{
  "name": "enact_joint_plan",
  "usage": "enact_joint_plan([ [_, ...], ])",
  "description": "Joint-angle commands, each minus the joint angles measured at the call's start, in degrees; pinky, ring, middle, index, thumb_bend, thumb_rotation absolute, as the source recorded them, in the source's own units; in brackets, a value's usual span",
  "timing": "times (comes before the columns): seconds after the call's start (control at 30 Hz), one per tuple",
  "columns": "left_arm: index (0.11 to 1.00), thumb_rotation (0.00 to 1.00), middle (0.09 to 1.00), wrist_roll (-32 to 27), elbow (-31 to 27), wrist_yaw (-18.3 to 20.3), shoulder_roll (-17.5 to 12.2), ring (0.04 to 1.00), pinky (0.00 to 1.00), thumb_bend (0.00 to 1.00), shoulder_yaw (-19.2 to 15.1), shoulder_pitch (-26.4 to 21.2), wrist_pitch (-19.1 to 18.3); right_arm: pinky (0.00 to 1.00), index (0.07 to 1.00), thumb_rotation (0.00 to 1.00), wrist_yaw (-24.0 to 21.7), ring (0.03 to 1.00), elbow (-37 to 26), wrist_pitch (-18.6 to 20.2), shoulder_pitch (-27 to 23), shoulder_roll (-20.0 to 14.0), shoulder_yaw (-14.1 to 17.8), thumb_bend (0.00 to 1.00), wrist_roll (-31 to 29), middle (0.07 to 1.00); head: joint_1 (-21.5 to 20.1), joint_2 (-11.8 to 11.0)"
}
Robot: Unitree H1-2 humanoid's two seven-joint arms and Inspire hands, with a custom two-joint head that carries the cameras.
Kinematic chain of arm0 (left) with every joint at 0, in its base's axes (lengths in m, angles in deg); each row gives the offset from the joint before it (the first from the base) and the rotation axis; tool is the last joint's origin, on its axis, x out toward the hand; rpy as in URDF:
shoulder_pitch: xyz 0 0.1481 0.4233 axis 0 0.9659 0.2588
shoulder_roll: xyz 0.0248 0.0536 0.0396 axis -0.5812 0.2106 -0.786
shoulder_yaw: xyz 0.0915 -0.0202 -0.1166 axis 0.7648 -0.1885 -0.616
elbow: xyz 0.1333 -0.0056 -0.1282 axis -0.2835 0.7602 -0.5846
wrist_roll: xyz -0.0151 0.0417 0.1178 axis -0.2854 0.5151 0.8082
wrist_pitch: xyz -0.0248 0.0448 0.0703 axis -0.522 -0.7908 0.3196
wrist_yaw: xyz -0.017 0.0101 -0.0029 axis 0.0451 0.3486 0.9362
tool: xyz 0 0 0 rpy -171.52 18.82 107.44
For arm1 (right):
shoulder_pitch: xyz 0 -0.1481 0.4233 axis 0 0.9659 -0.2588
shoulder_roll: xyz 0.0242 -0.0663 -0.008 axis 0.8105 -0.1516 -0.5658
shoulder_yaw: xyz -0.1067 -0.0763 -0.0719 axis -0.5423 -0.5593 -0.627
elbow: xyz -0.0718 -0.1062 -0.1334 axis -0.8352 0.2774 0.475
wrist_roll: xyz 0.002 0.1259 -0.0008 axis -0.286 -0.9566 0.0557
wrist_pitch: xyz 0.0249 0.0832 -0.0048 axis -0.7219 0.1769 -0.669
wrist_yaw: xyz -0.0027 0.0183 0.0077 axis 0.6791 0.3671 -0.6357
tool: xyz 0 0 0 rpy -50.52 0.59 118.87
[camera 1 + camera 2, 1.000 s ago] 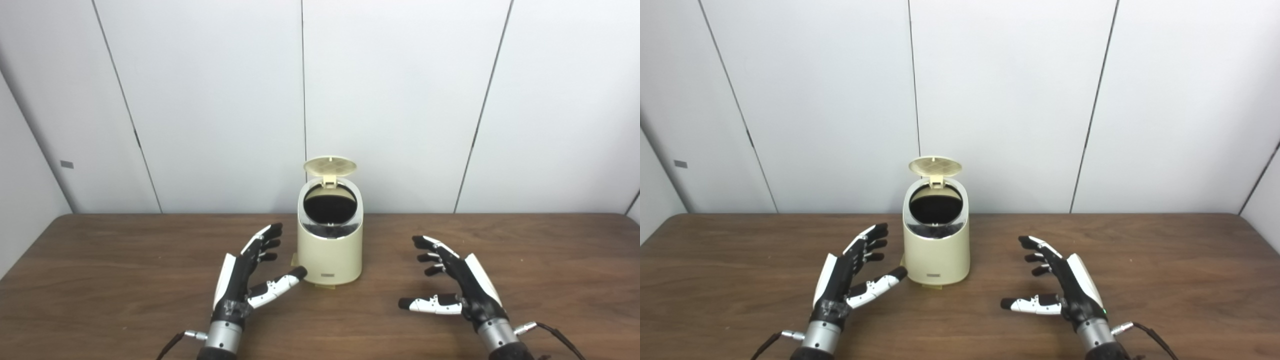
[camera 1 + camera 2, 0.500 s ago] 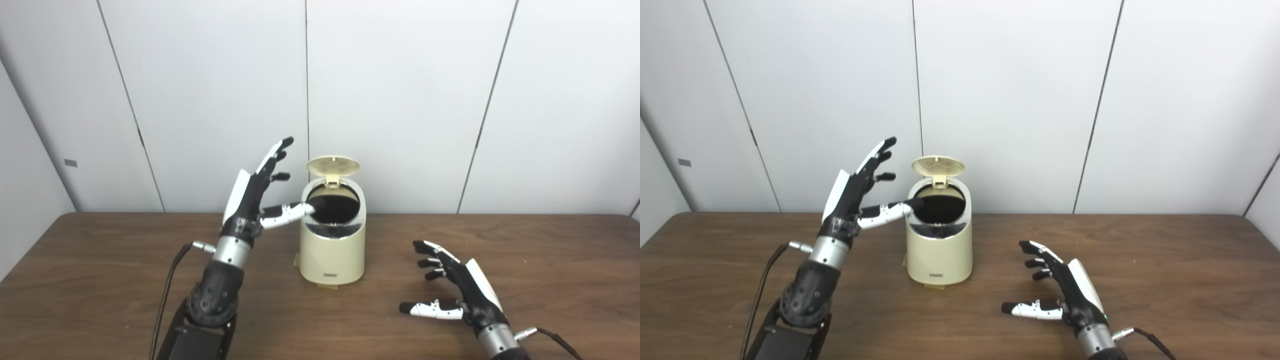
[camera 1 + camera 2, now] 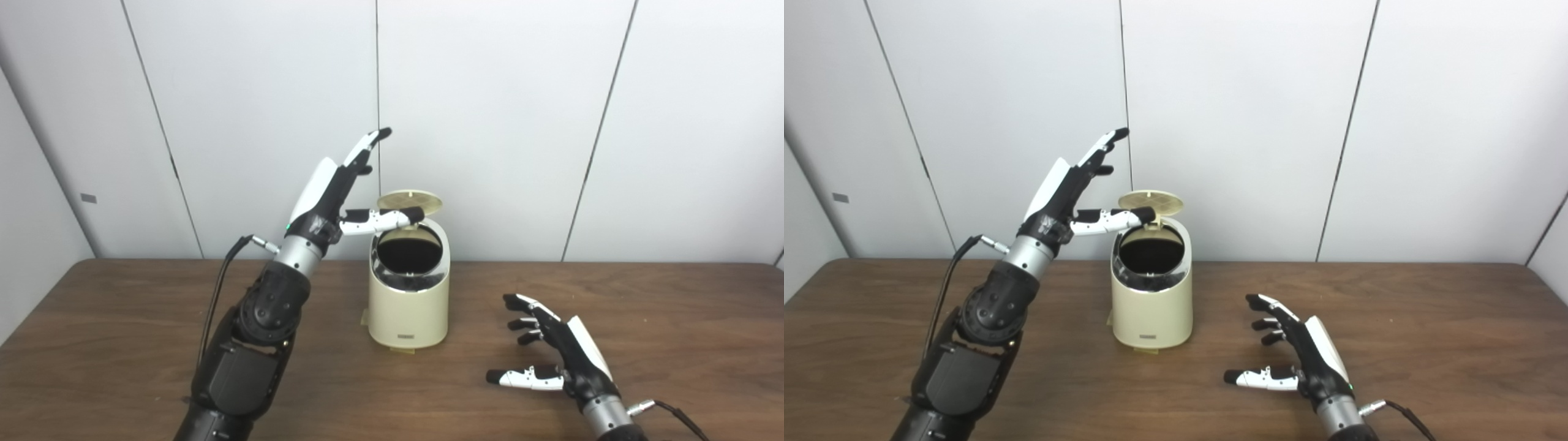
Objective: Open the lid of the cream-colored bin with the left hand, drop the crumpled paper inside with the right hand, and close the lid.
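Scene: a cream-colored bin (image 3: 407, 288) stands at the centre of the frame on a brown wooden table (image 3: 122, 343), with plain white wall panels filling the upper half.
Bin lid: the round lid (image 3: 410, 201) is hinged at the back and stands raised, so the dark mouth of the bin shows open below it.
Left hand: the left hand (image 3: 334, 190) is lifted in the centre left of the frame, just left of the lid. Its fingers are spread and point up toward the wall, and it grasps nothing. Its thumb (image 3: 383, 218) reaches sideways across the front of the lid's lower edge; whether it touches cannot be told.
Right hand: the right hand (image 3: 554, 349) sits low in the lower right of the frame, close above the tabletop, fingers spread, holding nothing. It is well apart from the bin.
Crumpled paper: none shows anywhere on the table or in either hand. It may lie inside the dark bin, but that cannot be seen.
Step in hand: judged from the raised lid and empty right hand, closing the lid.
Next move: the left hand would need to get above or behind the lid and press it forward and down onto the rim.
Writing: a small dark plate low on the bin's front is too small to read. No other labels or brands show.
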Motion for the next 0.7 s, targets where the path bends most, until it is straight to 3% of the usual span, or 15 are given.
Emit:
enact_joint_plan([
  [0.0,0.929,0.59,0.965,2.33,-1.52,0.30,-2.14,0.975,0.88,0.96,0.69,-3.34,1.02,0.60,0.829,0.19,0.34,0.731,-2.13,-0.26,-2.10,-0.15,0.30,0.82,0.08,0.829,-0.06,0.09],
  [0.07,0.888,0.66,0.927,4.45,-1.82,0.83,-3.44,0.961,0.85,0.96,1.87,-3.40,0.99,0.60,0.832,0.18,0.26,0.730,-2.14,-0.06,-2.14,-0.04,0.34,0.82,-0.07,0.830,-0.15,0.16],
  [0.2,0.831,0.71,0.876,6.85,-2.99,3.18,-5.38,0.997,0.92,0.99,3.54,-3.26,0.05,0.60,0.832,0.19,0.28,0.725,-2.13,0.53,-2.18,0.22,0.26,0.82,0.07,0.831,-0.39,0.24],
  [0.33,0.782,0.72,0.852,9.38,-3.63,4.48,-6.80,1.000,0.99,0.98,4.92,-3.10,0.21,0.64,0.827,0.20,0.72,0.765,-1.93,0.75,-2.14,0.40,0.14,0.83,0.56,0.839,-0.60,0.35],
  [0.67,0.732,0.66,0.768,14.17,-4.46,4.62,-8.64,1.000,1.00,0.96,6.98,-2.64,2.53,0.66,0.833,0.23,1.09,0.783,-2.75,2.58,-1.98,0.86,0.18,0.82,2.03,0.849,-0.86,0.52],
])
